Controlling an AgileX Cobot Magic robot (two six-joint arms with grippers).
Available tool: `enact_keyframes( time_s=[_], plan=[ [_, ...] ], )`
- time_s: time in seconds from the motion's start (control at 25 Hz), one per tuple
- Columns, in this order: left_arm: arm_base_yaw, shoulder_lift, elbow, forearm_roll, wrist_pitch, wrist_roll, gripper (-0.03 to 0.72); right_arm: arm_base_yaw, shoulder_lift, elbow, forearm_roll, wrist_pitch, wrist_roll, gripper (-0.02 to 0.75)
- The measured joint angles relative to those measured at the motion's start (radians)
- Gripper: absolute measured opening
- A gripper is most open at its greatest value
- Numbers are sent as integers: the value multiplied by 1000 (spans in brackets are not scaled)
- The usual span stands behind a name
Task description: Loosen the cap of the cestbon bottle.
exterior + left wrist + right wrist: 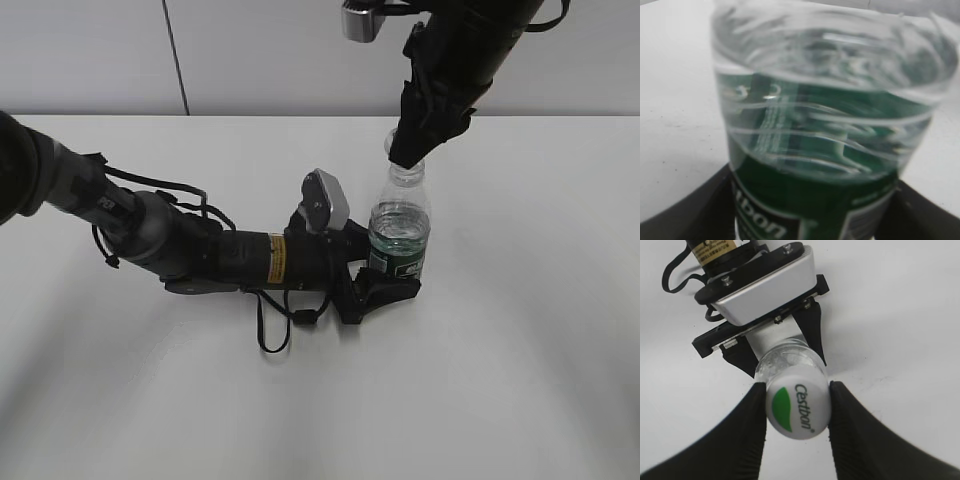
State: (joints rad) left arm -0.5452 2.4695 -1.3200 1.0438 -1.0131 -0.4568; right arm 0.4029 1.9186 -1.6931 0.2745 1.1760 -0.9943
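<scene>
The cestbon bottle [401,228] stands upright on the white table, clear and ribbed, with a dark green label band. My left gripper [385,288] is shut on its lower body; in the left wrist view the bottle [830,150] fills the frame between the black fingers. My right gripper [408,150] comes down from above and is shut on the cap. In the right wrist view the white cap [797,407] with its green patch and lettering sits pinched between the two black fingers [796,400]. In the exterior view the cap is hidden by the fingers.
The white table [520,360] spreads all around the bottle. My left arm [200,250] lies low across the table from the left, with a loose black cable [270,330] hanging beneath it. A pale wall stands behind the far edge.
</scene>
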Motion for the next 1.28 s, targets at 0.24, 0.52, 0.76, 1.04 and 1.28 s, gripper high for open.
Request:
enact_keyframes(
  time_s=[0.24,0.52,0.76,1.04,1.28],
  plan=[
    [0,0,0,0,0,0,523,0,-8,0,0,-7,50,295],
    [0,0,0,-1,0,-1,523,0,-88,0,-7,-5,294,295],
    [0,0,0,-1,0,-1,523,-2,-93,0,-117,34,544,294],
    [0,0,0,-1,0,-2,523,-96,-121,130,-163,36,640,294],
    [0,0,0,-1,0,-2,523,-193,-163,376,-166,-58,682,294]
  ],
)
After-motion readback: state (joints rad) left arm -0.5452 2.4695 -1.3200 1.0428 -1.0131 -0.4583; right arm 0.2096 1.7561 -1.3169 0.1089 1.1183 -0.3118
